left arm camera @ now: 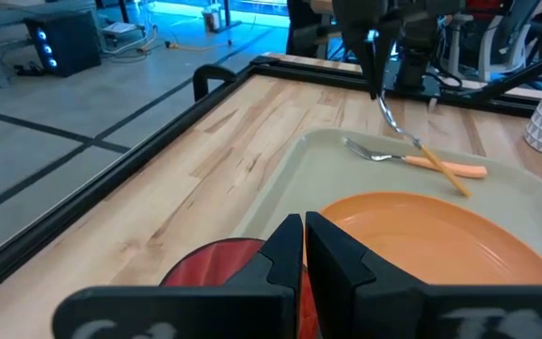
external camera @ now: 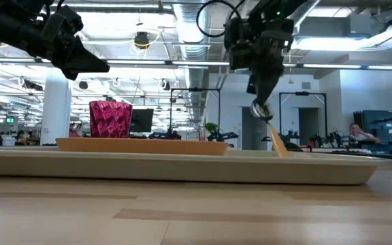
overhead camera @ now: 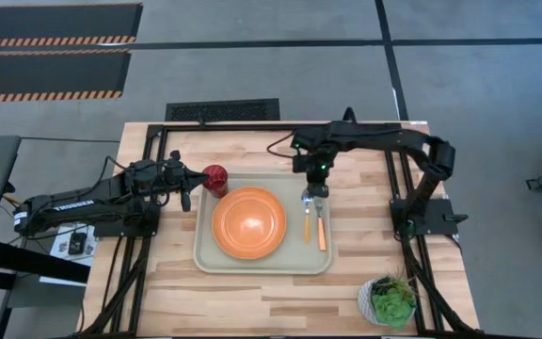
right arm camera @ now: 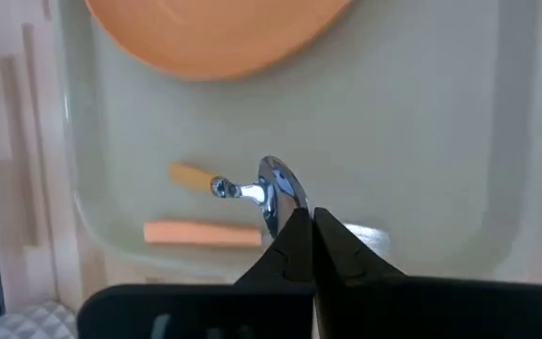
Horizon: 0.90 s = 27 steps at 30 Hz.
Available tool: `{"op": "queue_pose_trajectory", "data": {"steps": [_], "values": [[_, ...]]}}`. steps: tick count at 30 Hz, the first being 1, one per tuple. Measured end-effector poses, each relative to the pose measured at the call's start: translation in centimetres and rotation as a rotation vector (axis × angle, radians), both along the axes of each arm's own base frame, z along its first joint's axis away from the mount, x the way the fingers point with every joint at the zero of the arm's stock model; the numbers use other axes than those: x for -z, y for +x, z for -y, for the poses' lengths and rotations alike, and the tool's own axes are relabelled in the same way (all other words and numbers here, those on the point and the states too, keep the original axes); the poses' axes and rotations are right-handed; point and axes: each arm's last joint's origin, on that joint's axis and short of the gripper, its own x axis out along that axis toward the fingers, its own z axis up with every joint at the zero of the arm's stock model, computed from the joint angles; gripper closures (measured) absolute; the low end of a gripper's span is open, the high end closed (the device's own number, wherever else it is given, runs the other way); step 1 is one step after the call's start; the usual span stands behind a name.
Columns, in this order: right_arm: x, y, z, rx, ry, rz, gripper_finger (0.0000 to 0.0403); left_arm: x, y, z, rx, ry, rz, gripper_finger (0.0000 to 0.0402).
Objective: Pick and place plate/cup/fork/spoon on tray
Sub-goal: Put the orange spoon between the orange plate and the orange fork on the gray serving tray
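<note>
The left pincer (overhead camera: 185, 196) hangs closed and empty just left of the tray's (overhead camera: 205, 259) far left corner, beside the cup (overhead camera: 215, 178). The cup is small, dark red and faceted, standing upright at that corner; whether it is on the tray's rim or just on the bench (overhead camera: 252, 301) cannot be told from above. The tray is a pale beige-green rectangle with rounded corners and a raised rim, lying in the middle of the bench. Inside it, toward the left, lies the round orange plate (overhead camera: 248, 222) with its shallow rim. To the right of the plate the fork (overhead camera: 307, 215) lies flat, orange handle and silver tines. Just beside it the spoon (overhead camera: 320, 226) is tilted, handle end down on the tray, its silver bowl raised and pinched in the closed right pincer (overhead camera: 316, 191). A white pot with a green plant (overhead camera: 390, 299) stands at the bench's near right corner.
</note>
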Motion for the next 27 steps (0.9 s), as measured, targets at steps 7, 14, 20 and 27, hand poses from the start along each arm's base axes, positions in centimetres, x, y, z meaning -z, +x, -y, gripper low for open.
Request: {"op": "queue_pose_trajectory", "data": {"steps": [7,14,20,27], "values": [[1.6,1.3,0.5,0.053,0.040,0.004,0.0398,0.0,0.0,0.0,0.000,-0.001,-0.001,0.0395],[1.7,1.4,0.3,0.021,0.033,0.009,0.0398,0.1,0.0,0.0,0.000,-0.002,-0.005,0.0395],[2.6,1.4,-0.5,-0.024,0.026,0.005,0.0399,0.1,0.0,0.0,0.001,0.001,-0.007,0.0395],[4.8,0.5,0.0,0.006,-0.008,-0.025,0.0399,0.1,0.0,0.0,0.002,0.001,-0.007,0.0395]]}}
